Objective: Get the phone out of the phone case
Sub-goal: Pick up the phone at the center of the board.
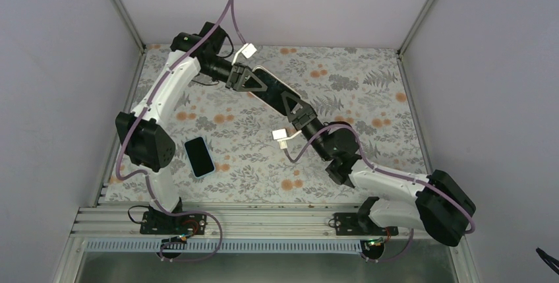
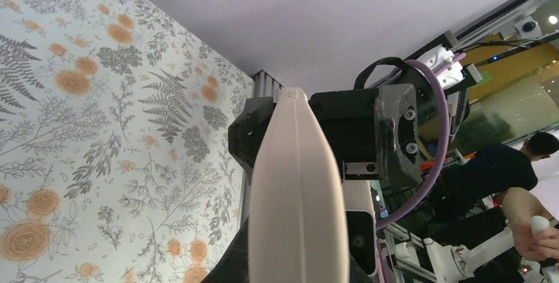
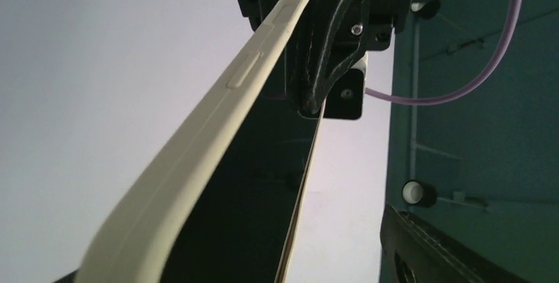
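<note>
The phone (image 3: 250, 184) sits in the phone case (image 3: 191, 151), held in the air above the tabletop (image 1: 369, 92). The left gripper (image 1: 258, 85) is clamped on the case's far end. The right gripper (image 1: 285, 99) is at its near end with jaws apart, one finger clear of it. Down-left of the case lies a darker phone (image 1: 199, 156).

No readable text, labels, or numbers

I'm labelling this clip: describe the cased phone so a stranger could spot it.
Over the far middle of the floral mat, where both arms meet, the phone spans from the left gripper to the right gripper. Unlike the bare phone lying near the left arm, it wears a pale phone case.
</note>
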You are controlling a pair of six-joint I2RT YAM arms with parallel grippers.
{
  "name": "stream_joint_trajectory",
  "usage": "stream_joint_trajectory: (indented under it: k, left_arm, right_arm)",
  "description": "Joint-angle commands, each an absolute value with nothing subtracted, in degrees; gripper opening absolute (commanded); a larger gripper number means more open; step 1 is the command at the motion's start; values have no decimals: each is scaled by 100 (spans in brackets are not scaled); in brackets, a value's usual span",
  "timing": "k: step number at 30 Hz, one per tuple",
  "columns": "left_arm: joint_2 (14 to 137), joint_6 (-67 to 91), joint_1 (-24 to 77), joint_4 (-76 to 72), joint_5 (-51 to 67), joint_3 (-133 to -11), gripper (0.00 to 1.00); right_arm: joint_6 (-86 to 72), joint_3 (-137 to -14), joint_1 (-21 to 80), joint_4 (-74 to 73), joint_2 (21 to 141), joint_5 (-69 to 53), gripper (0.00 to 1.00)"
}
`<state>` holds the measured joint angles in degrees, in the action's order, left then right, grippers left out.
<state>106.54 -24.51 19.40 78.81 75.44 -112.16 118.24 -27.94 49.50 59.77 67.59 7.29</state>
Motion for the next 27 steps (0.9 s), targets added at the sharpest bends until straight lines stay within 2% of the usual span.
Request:
stream_joint_trajectory:
  k: [1, 3, 4, 7, 11, 14, 18, 22, 25, 27]
  left_arm:
    - [10353, -2645, 1947, 7787, 7756, -11336, 2]
    - [10327, -2668, 1935, 7787, 7623, -11442, 2]
    - [10301, -2708, 1927, 7785, 7534, -11520, 2]
    - [10186, -2970, 1929, 7778, 7027, -11820, 2]
    - [10151, -3313, 1908, 7778, 6090, -12732, 2]
    - [10010, -3869, 1952, 7766, 5557, -13177, 2]
    - [9656, -4351, 1947, 7377, 5140, -12837, 2]
    - [9210, -4778, 1951, 6814, 5296, -11745, 2]
    - [8846, -5000, 1980, 6349, 5471, -10869, 2]
    - [8613, -4939, 2063, 5839, 5184, -10344, 2]
  right_arm:
    - [11708, -2990, 5008, 5812, 6596, 1034, 81]
    - [11426, -3037, 4987, 5280, 6398, 1252, 96]
    - [11047, -3127, 4972, 4845, 6279, 1412, 99]
    - [9663, -3789, 4797, 2725, 5913, 1732, 100]
    - [7650, -5528, 4053, -697, 6110, 1292, 100]
    - [6477, -7269, 3189, -3291, 6777, -74, 100]
    - [6028, -8962, 2135, -5680, 7587, -2666, 100]
    - [6449, -9179, 1978, -6798, 7834, -4107, 99]
    - [6539, -9101, 1978, -7035, 8041, -4970, 95]
    - [6503, -9074, 1979, -7009, 8213, -5386, 93]
